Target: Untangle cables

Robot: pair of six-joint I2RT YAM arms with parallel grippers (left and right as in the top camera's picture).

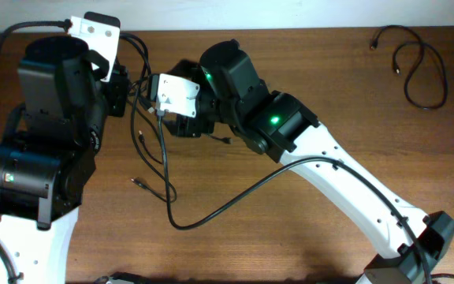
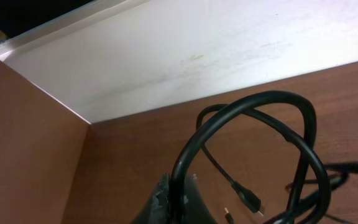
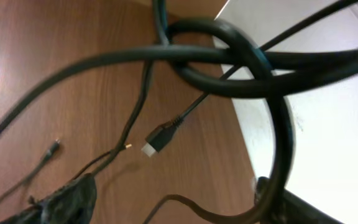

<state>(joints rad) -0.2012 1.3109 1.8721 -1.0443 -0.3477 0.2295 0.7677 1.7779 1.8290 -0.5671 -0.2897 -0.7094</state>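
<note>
A tangle of black cables (image 1: 150, 126) hangs above the wooden table between my two arms. A thick cable (image 1: 211, 211) runs out of it toward the front. My left gripper (image 2: 180, 200) is shut on a thick black cable loop (image 2: 253, 106) and holds it above the table. My right gripper (image 3: 169, 202) is open, its fingers wide apart. A thick cable (image 3: 278, 124) runs down against its right finger. A knot of thick cables (image 3: 229, 59) hangs above it. A thin cable with a USB plug (image 3: 156, 140) passes through the knot; the plug also shows in the left wrist view (image 2: 248, 200).
A separate black cable (image 1: 420, 63) lies coiled at the table's far right. Thin cable ends (image 1: 140, 183) lie in front of the tangle. A white wall (image 2: 185, 56) borders the table's far edge. The table's left edge meets a brown side panel (image 2: 23, 137).
</note>
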